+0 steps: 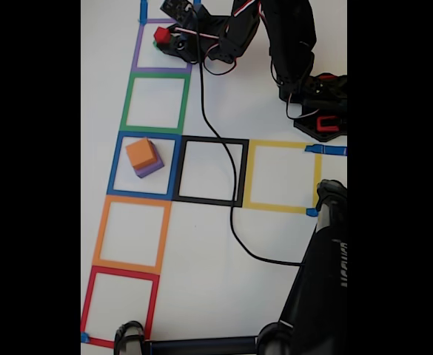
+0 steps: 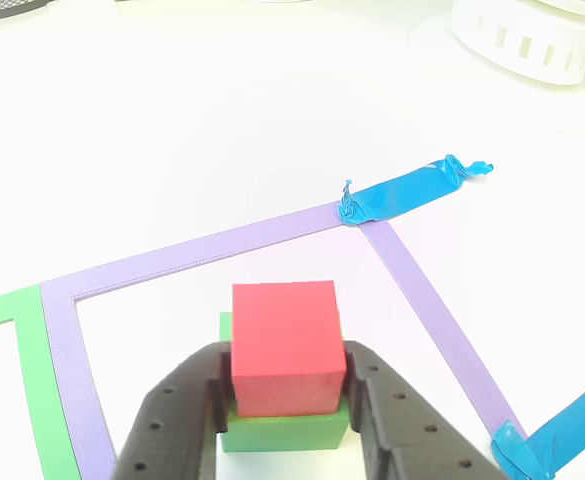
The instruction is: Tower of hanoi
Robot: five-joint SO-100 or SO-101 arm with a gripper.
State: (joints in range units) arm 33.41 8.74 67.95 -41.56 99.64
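A red cube (image 2: 285, 345) is being gripped between the two dark fingers (image 2: 182, 420) of the gripper (image 2: 284, 395), which are drawn in narrow against its left and right faces. In the other view the red cube is sitting on top of a green block (image 2: 284, 432), and both are being held inside the purple square (image 2: 212, 245), the landmark used here. In the fixed view the gripper (image 1: 164, 38) is being seen at the top of the sheet, over that same purple square (image 1: 136, 55), with the red cube (image 1: 161, 34) just showing.

Below the purple square in the fixed view, a green square (image 1: 127, 100) is being followed by a blue square (image 1: 115, 166), where an orange block (image 1: 141, 153) is resting on a purple block (image 1: 151, 169). Further from the purple square, orange and red squares are being left bare, as are the black and yellow squares off to the right.

Whether the fingers are also touching the green block cannot be told, and this is where trouble is being risked: if the pads are reaching low enough, the green block may be dragged or tipped as the red cube is being lifted. A grip this close to the red cube's lower edge may also let it pivot and slip. A black cable (image 1: 231, 200) is lying across the sheet well below the purple square, and it may be snagged on a sweep towards the blue square.
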